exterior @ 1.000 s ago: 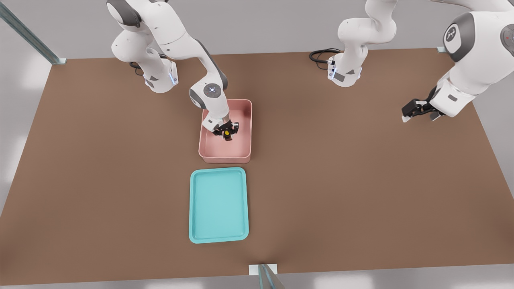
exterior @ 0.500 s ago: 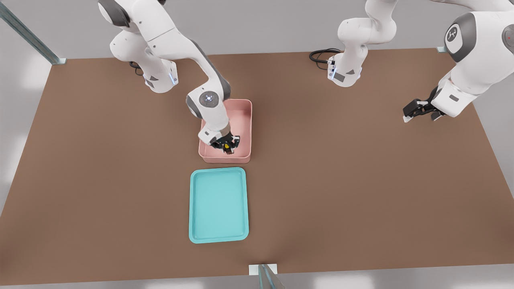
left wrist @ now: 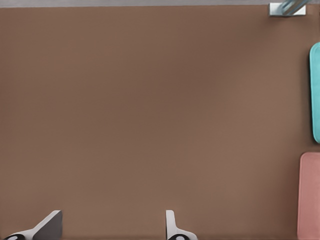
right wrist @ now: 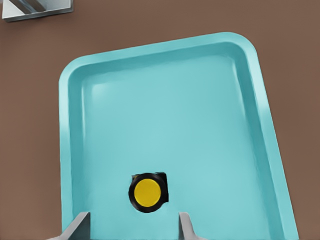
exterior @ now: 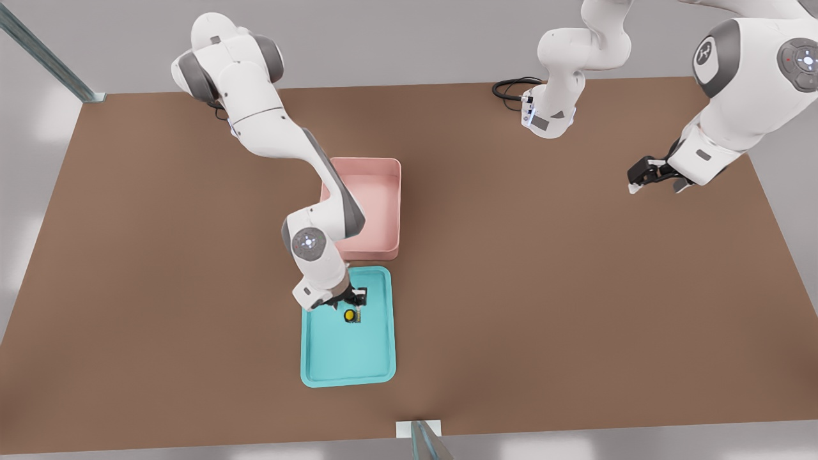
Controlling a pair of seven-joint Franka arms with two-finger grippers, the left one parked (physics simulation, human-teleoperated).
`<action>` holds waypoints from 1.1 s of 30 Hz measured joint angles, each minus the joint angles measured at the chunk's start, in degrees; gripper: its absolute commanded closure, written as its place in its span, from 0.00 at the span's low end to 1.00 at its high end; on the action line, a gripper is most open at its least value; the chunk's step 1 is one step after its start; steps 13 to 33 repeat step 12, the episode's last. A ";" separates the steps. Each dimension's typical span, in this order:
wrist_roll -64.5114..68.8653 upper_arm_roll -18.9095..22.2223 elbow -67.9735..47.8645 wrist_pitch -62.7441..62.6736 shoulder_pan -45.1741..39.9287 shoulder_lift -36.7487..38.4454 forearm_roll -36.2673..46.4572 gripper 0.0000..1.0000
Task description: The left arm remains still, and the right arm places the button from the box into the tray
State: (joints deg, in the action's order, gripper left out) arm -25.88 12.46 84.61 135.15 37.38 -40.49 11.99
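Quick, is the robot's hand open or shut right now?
Gripper: open above the tray, holding nothing; the button sits on the tray floor.

A: Which colours mark the tray (exterior: 378, 364) and the button (exterior: 349, 315)?
B: Tray: plain teal-turquoise. Button: yellow round cap on a dark brown-black base, inside the tray.
A: And the rest?
B: Box (exterior: 391, 211), beside the tray: pale pink. Table (exterior: 575, 287): plain brown. Gripper (exterior: 353, 299), over the tray: black, fingers (right wrist: 185, 225) grey, arm white with grey bands.
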 measured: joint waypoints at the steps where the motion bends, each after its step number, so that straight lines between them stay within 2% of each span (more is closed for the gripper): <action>1: 0.78 -0.04 -0.51 -0.59 -0.06 0.34 0.46 0.00; 3: 2.25 -0.27 -5.59 -7.22 -1.16 6.68 -2.08 0.00; 5: 4.97 -3.10 -4.83 -15.39 -11.78 18.41 -6.07 0.00; 6: 6.44 -2.85 -5.06 -19.69 -15.77 22.78 -7.33 0.00; 8: 9.53 0.71 -7.76 -27.44 -19.02 25.71 -9.28 0.00; 12: 15.08 2.40 -9.07 -35.99 -21.14 26.16 -10.67 0.00; 33: 15.08 2.40 -9.07 -35.99 -21.14 26.16 -10.67 0.00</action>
